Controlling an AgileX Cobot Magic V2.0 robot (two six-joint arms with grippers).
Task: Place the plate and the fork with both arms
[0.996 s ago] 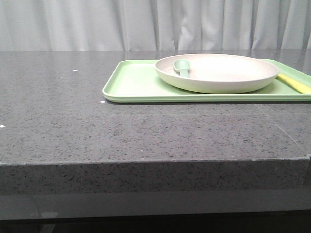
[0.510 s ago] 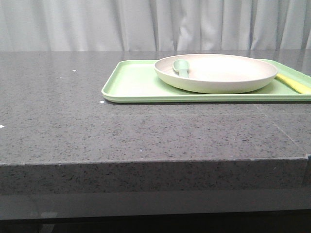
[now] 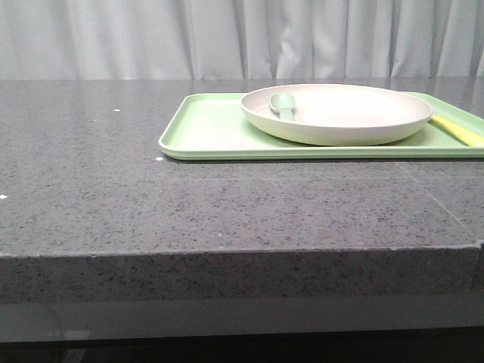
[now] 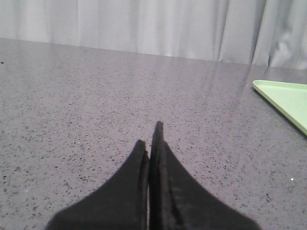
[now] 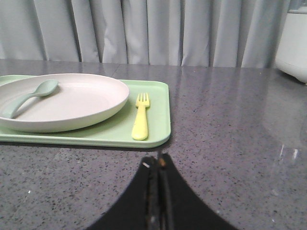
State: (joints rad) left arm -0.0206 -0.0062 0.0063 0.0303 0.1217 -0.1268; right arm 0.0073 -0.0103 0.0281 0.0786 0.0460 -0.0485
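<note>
The cream plate (image 3: 340, 113) rests on a light-green tray (image 3: 208, 132) at the table's back right, with a teal spoon (image 3: 283, 106) lying in it. The same plate (image 5: 67, 103) and spoon (image 5: 31, 96) show in the right wrist view. A small yellow fork (image 5: 140, 117) lies on the tray just right of the plate; in the front view only its handle (image 3: 457, 130) shows. My right gripper (image 5: 158, 160) is shut and empty, low over the table in front of the tray. My left gripper (image 4: 149, 136) is shut and empty over bare table, left of the tray's corner (image 4: 283, 98). Neither gripper shows in the front view.
The dark speckled stone table (image 3: 227, 204) ends in a front edge close to the camera. Grey curtains (image 3: 227, 38) hang behind it. A white appliance (image 5: 293, 40) stands at the far right of the table.
</note>
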